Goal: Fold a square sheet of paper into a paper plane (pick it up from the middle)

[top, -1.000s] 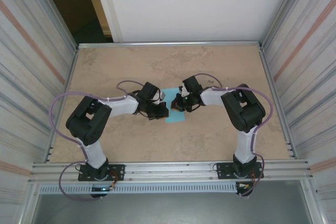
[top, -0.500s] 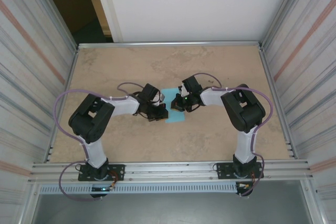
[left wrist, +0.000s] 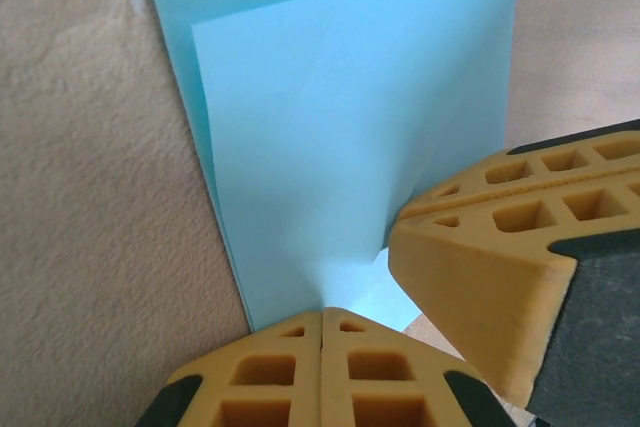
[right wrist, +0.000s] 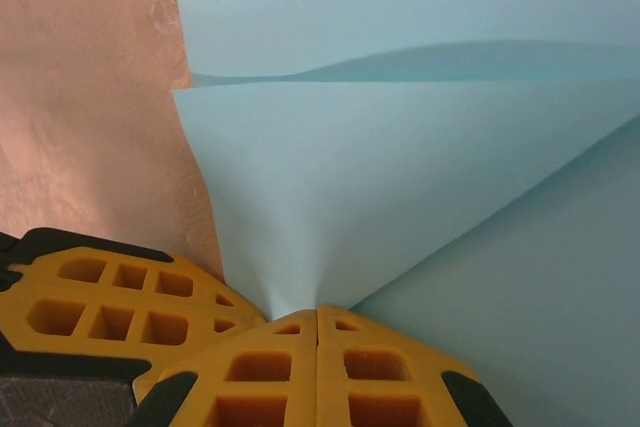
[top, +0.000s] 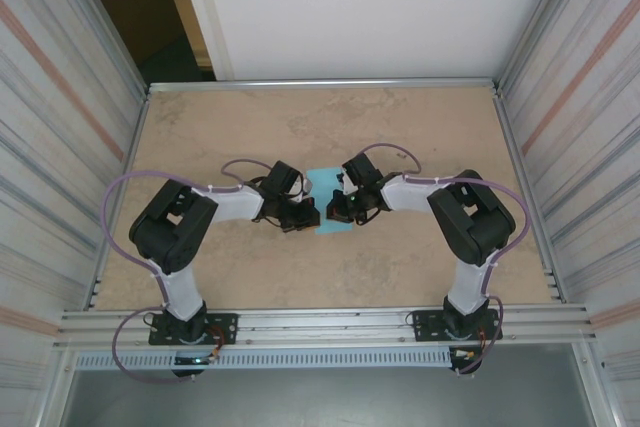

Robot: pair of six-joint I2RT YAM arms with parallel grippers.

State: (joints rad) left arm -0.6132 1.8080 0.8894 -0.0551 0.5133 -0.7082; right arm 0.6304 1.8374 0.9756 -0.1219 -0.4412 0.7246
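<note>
A tan, mottled tabletop (top: 420,267) is filling the middle of the overhead view, with blotchy darker patches toward the back. Aluminium rails (top: 320,83) are framing it. Ribbed, pale side walls (top: 60,97) with faint orange stripes are rising to either side. A white panel (top: 380,7) is closing off the back, and a dark opening (top: 130,7) is showing beside it at the upper left. Purple cables (top: 120,187) are looping off the 2 arms.

The square sheet of paper (top: 325,182) is lying at the middle of the table, between the 2 wrists, light blue against the tan. The left gripper (top: 300,215) is reaching in from the left and the right gripper (top: 345,207) from the right, both low over the sheet and very near each other.

From the left wrist, the left gripper (left wrist: 322,319) is showing its 2 yellow fingers pressed together, and the paper (left wrist: 350,127) is narrowing into the seam between them, so it is pinching the sheet. A folded layer is lying over the sheet, with bare table on either side, and a finger of the other gripper is sitting just beside it on the right.

From the right wrist, the right gripper (right wrist: 318,315) is likewise closed tight on the paper (right wrist: 400,177), which is fanning out from the fingertips in a shallow lifted fold.
</note>
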